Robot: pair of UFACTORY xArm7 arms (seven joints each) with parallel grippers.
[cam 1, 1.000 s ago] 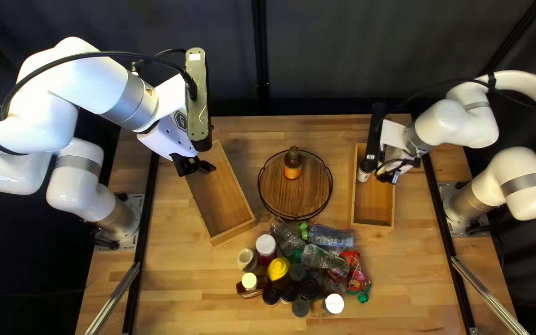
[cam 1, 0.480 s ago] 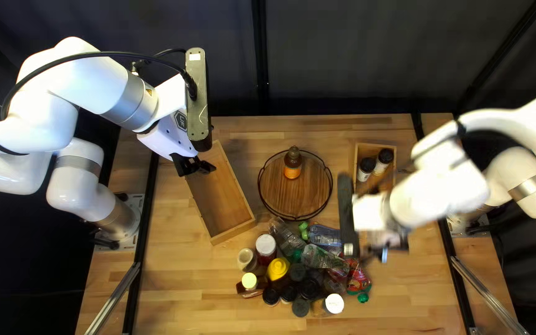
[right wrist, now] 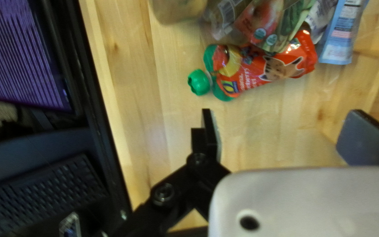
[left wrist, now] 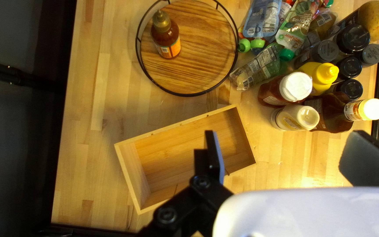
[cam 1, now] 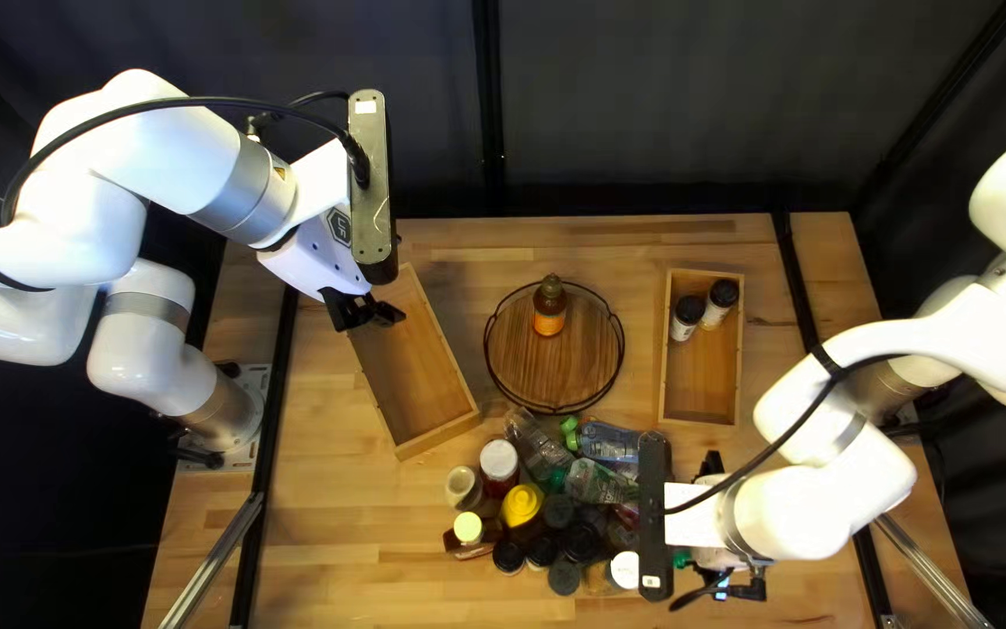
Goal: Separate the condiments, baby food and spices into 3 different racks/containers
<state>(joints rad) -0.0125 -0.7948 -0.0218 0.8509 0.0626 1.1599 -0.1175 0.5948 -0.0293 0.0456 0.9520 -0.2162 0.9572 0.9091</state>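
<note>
The left gripper [left wrist: 284, 153] and right gripper [right wrist: 279, 134] were open. The red pouch [right wrist: 281, 66] could slip at grasping, because a green pouch [right wrist: 295, 19] touched it

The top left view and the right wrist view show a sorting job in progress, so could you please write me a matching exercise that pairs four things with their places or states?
Column 1
1. Orange-labelled bottle
2. Two black-capped jars
3. Yellow squeeze bottle
4. Right gripper

Column 2
A. In the jumbled group of bottles and pouches
B. Open, holding nothing
C. On the round wooden tray
D. Inside the wooden box at the right of the top left view

Right pairs: 1-C, 2-D, 3-A, 4-B
</note>
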